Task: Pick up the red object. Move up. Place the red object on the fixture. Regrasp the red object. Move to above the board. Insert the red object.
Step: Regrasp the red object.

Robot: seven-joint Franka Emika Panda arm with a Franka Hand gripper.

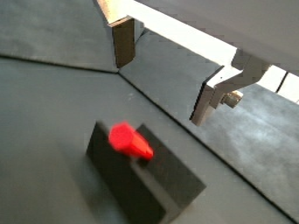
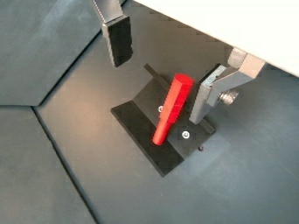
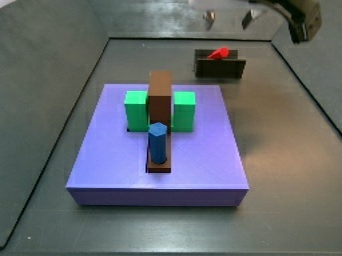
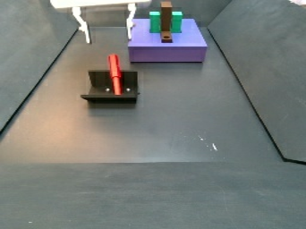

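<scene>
1. The gripper hangs in the air above the fixture, its fingers spread apart and holding nothing.
2. The red object lies on the fixture, clear of both fingers.
3. The board sits well apart from the fixture, carrying green blocks, a brown bar and a blue peg.

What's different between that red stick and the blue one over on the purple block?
The red object lies tilted in the fixture, away from the board; the blue peg stands upright on the board, in the low foot of the brown bar. The red object and the blue peg look about equally thick. Both are short, stick-like pieces, and neither is held: the gripper hangs open above the floor.
</scene>
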